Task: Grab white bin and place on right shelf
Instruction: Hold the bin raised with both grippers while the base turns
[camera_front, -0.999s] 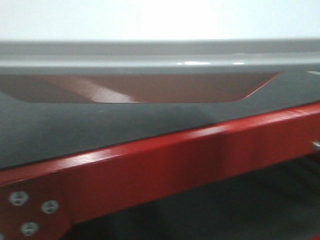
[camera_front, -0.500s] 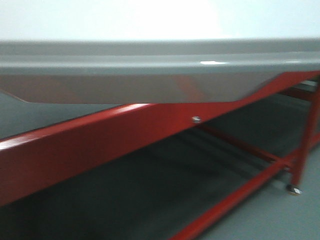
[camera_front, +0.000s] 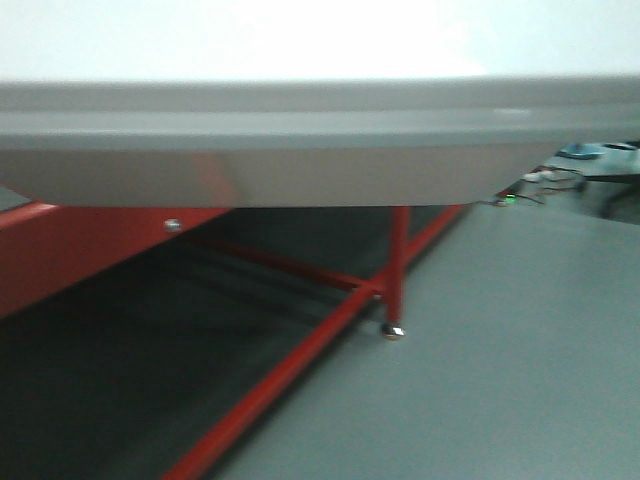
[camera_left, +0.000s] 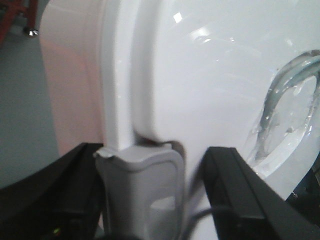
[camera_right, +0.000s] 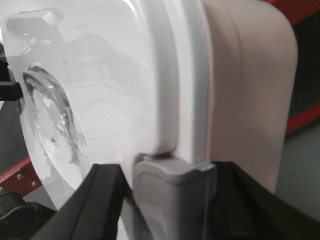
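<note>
Workshop (red steel rack (camera_front: 398, 262), grey floor (camera_front: 505, 385))

The left end effector (camera_left: 155, 150) has its two black fingers (camera_left: 235, 185) spread wide, braced either side of a grey latch (camera_left: 140, 190) on the white bin (camera_left: 210, 75) (tips just at the rim). The right end effector (camera_right: 167, 170) grips the opposite end the same way.

Red rack frame (camera_front: 80, 250), grey floor (camera_front: 520, 380); distant cables (camera_front: 545, 180), perhaps.
</note>
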